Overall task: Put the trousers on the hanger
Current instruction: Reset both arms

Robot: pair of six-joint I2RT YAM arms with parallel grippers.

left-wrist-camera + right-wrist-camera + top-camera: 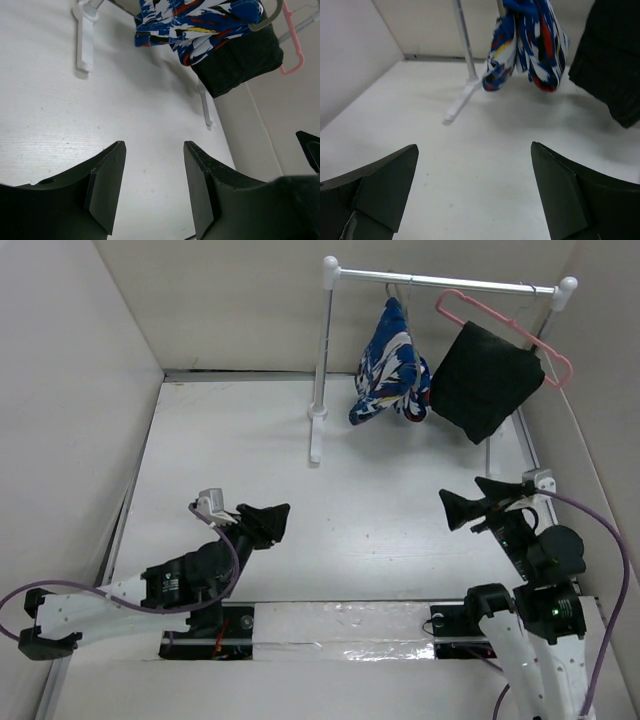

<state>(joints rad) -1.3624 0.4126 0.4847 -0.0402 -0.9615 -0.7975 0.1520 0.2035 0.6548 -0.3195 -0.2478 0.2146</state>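
Starting at the left: my left hand (pixel 268 520) sits well above the white tabletop (pixel 250 440), well short of the rack. Its fingers are partly spread with nothing between them, just bare surface in the left wrist view.

Further in is the white tube garment rack (pixel 322 350), its post and foot planted toward the back. The soft trousers in a busy blue, white, red and black print (pixel 390 365) dangle from the rail in a bunched-up bundle, clear of the tabletop. The thick beige plastic hanger (pixel 270 20) curves right at the top of that bundle.

Just beside them hangs a plain black cloth (pixel 485 380) on a pink plastic hanger (pixel 500 318).

My right hand (pixel 470 498) is spread as wide as it goes, empty, pointing toward the rack.
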